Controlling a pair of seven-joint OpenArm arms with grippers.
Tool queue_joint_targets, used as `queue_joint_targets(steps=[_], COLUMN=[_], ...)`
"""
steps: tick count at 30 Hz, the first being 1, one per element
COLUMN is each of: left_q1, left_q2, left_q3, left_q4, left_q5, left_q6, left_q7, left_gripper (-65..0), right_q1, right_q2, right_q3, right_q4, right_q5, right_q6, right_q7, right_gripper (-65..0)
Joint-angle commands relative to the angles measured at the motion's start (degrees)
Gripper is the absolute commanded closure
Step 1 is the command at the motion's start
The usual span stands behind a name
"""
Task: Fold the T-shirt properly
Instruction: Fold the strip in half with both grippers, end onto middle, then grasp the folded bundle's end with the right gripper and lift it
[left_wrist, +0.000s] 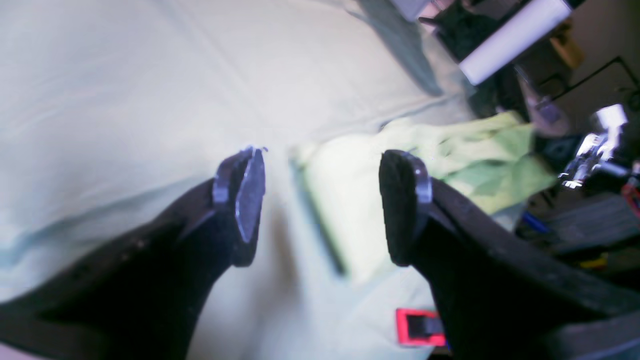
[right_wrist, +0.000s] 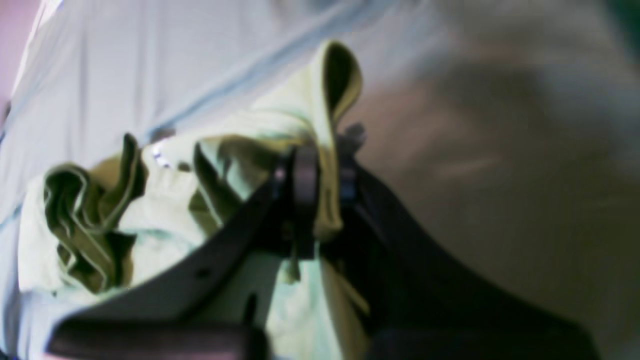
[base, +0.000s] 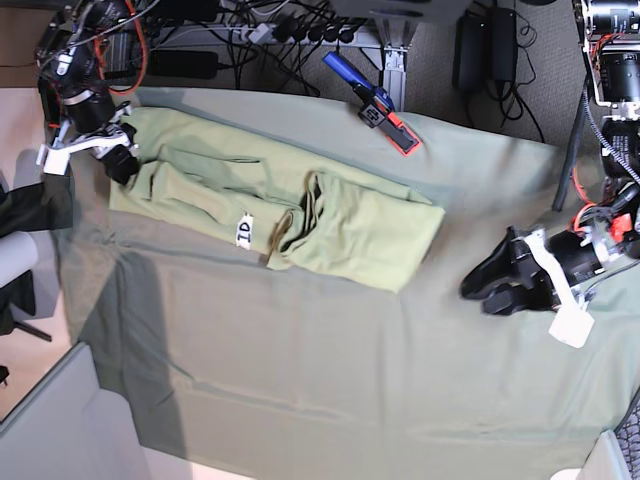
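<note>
The lime T-shirt (base: 300, 200) lies in a long, partly folded band across the far half of the table, with its white neck label (base: 243, 231) facing up. My right gripper (base: 118, 158) is shut on the shirt's left end. In the right wrist view, the right gripper (right_wrist: 322, 170) pinches a fold of the shirt (right_wrist: 165, 220), and the cloth is bunched beside it. My left gripper (base: 480, 288) hangs open and empty over the table cloth, just right of the shirt's right edge. In the left wrist view, the left gripper (left_wrist: 322, 200) has its fingers wide apart, and the shirt (left_wrist: 480, 155) lies beyond them.
The grey-green table cloth (base: 300, 380) covers the table. A blue and red clamp (base: 378, 103) lies at the far edge, and its red end shows in the left wrist view (left_wrist: 420, 327). Cables and power bricks (base: 480, 45) sit behind the table.
</note>
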Motion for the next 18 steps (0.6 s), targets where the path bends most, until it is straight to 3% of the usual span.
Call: queue_joint_targets(steps=[1,4,7,13,18], left_q1=[-0.5,0.3,1.2,2.9,2.9], left_q2=[-1.1,-2.3,-2.5,-2.5,-2.5], left_q3=[-0.3,-0.3,-0.3,-0.2,-0.2], left_q4=[0.9,0.9,0.9,0.9,0.9], left_q5=[-1.5,-1.6,-1.9,-1.9,-1.9], left_q6=[-0.6,-0.6,-0.6,-0.6,-0.6], left_q7=[-1.0,-1.1,-1.0,-1.0,-1.1], left_gripper=[-39.3,-39.3,-39.3,-39.3,-39.3], right_q1=[0.2,0.3,0.3,2.5,3.8], right_q2=[1.9,2.7,1.5,-7.2,-13.3], right_q3=[1.4,1.9,1.1,0.0,-7.3], right_q4=[0.8,0.9,1.2,7.6,13.2], right_q5=[2.7,6.9,8.9,8.8,6.6], right_q6=[1.7,1.7,1.7,1.7,1.7], right_q7=[0.5,-1.5,-2.1,-2.5,-1.8], right_gripper=[0.0,0.0,0.0,0.0,0.0])
